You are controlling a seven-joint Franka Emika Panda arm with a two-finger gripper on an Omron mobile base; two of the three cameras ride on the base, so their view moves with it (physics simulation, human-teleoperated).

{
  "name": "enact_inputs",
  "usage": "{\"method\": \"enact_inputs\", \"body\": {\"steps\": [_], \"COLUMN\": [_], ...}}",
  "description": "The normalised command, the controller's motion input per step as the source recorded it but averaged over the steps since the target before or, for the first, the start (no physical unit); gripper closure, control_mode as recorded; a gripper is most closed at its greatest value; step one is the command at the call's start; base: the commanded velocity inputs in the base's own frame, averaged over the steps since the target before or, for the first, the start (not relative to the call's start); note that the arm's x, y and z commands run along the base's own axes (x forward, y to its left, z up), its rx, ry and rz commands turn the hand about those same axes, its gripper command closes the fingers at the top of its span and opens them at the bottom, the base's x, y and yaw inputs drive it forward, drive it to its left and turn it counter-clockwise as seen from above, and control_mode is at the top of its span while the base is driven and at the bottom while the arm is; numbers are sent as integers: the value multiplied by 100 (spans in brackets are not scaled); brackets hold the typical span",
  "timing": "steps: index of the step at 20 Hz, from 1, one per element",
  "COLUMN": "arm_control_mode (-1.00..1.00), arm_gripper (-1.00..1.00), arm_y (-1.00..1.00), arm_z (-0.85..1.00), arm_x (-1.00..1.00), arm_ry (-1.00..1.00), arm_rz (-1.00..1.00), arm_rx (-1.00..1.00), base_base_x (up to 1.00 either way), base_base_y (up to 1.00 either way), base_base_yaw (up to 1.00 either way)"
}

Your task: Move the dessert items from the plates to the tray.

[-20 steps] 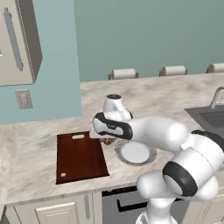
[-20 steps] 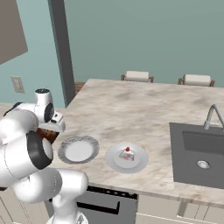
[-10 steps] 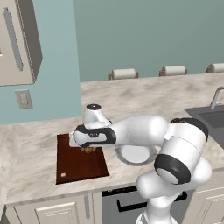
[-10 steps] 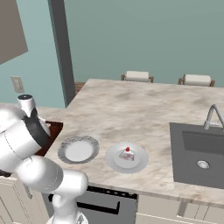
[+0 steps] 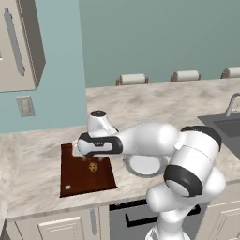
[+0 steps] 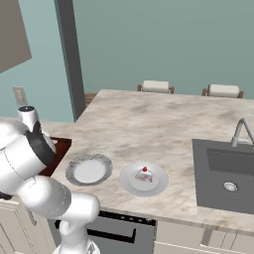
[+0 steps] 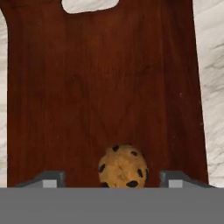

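Observation:
The tan chocolate-chip cookie (image 7: 122, 168) lies on the dark reddish-brown tray (image 7: 105, 87), slightly right of its centre. My gripper (image 7: 111, 179) hangs just above it, open, with a gap between each fingertip (image 7: 49, 178) and the cookie. Seen from the left base camera, the gripper (image 5: 92, 157) hovers over the tray (image 5: 75, 180). An empty plate (image 6: 89, 169) sits right of the tray (image 6: 60, 147). The white cake piece with red topping (image 6: 144, 174) rests on the second plate (image 6: 130, 184).
The tray's slot handle (image 7: 89, 4) is at its far end. A sink (image 6: 225, 173) with a faucet (image 6: 240, 130) lies to the right. Wall cabinet (image 5: 18, 42) and outlet (image 5: 26, 107) are at the left. My arm hides part of the empty plate (image 5: 145, 165).
The arm swung left from the plates to over the tray. The cookie, carried earlier, now lies on the tray with the fingers apart from it.

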Motion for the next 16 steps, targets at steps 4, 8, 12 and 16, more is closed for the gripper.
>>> {"method": "enact_inputs", "body": {"steps": [4, 8, 12, 16], "arm_control_mode": [-100, -100, -100, -100], "arm_gripper": [-100, -100, -100, -100], "arm_y": [-37, -98, -100, -100], "arm_z": [31, 26, 14, 6], "arm_x": [0, 0, 0, 0], "arm_ry": [0, 1, 4, 4], "arm_rz": [-4, -5, -6, -9], "arm_rx": [-1, -4, -8, -9], "base_base_x": [0, 0, 0, 0], "base_base_y": [0, 0, 0, 0], "base_base_yaw": [0, 0, 0, 0]}}
